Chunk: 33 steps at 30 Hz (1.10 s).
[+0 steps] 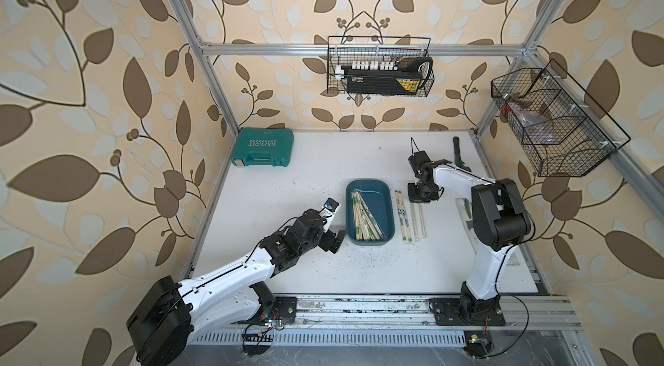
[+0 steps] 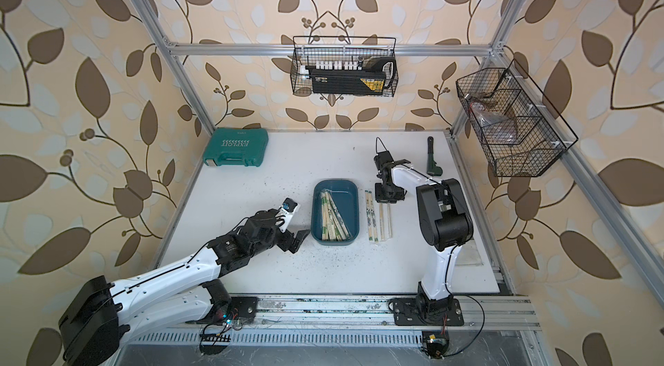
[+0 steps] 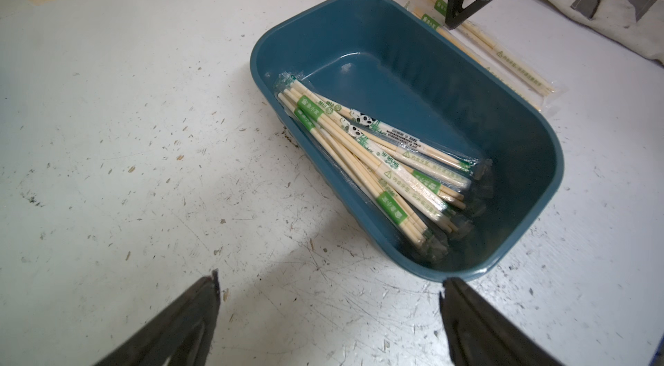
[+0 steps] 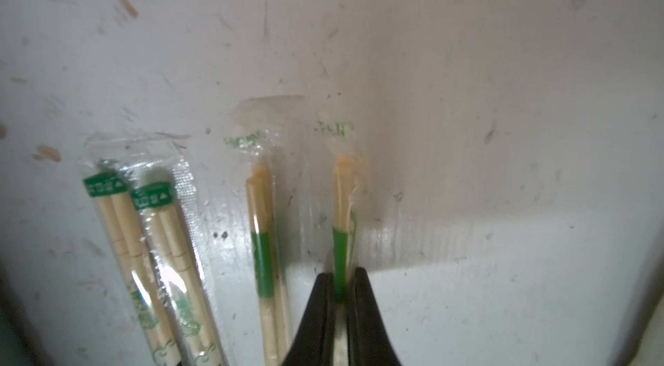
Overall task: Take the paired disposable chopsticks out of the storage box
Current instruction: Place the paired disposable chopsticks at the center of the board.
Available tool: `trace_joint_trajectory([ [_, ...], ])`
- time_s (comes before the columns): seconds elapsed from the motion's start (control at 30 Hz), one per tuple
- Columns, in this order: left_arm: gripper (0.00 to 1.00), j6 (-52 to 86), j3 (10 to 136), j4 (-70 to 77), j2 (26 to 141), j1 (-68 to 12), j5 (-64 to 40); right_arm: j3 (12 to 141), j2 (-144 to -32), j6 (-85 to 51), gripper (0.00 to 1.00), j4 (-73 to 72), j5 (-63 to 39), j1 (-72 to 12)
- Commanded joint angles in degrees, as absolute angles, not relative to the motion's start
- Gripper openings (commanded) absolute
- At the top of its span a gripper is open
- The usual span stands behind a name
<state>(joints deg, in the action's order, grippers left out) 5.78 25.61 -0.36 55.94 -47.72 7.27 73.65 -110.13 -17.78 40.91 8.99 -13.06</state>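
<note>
Bamboo chopstick pair (image 4: 341, 202) pinched in my right gripper (image 4: 343, 272), probably aligning it beside storage box (image 1: 379, 199); left gripper (image 3: 330, 278) wide open, empty.

The storage box (image 1: 384, 190), a dark teal tray, is sitting near the middle of the white table (image 1: 280, 188). The paired disposable chopsticks (image 1: 363, 218) are lying bunched and slanted along its left side. Just right of the box, loose chopstick pairs (image 1: 409, 218) are lying side by side on the table. The right gripper (image 1: 419, 200) is pointing down over their far ends, and how its jaws are standing is not showing here. The left gripper (image 1: 338, 240) is hovering just left of the box's near corner, jaws spread, holding nothing. A green EXPLOIT tool case (image 1: 262, 148) is resting at the far left corner.
</note>
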Motion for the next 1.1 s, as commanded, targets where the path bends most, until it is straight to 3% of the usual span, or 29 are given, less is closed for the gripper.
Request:
trace_joint_trajectory([
  [0.0, 0.99, 4.57, 27.95, 0.79, 55.68, -48.25, 6.33, 72.6, -111.52, -18.53, 0.1, 41.84, 10.09, -13.19],
  [0.53, 0.99, 4.57, 28.03, 0.61, 55.81, -48.25, 6.42, 71.45, -111.18, -19.2, 0.11, 41.9, 10.09, -13.62],
  [0.77, 0.99, 4.57, 28.04, 0.62, 55.78, -48.24, 6.42, 72.02, -110.45, -19.28, 0.25, 42.74, 10.72, -13.9],
  [1.07, 0.99, 4.57, 28.04, 0.62, 56.07, -48.25, 6.42, 73.29, -109.09, -19.07, 0.26, 44.08, 10.24, -14.24],
])
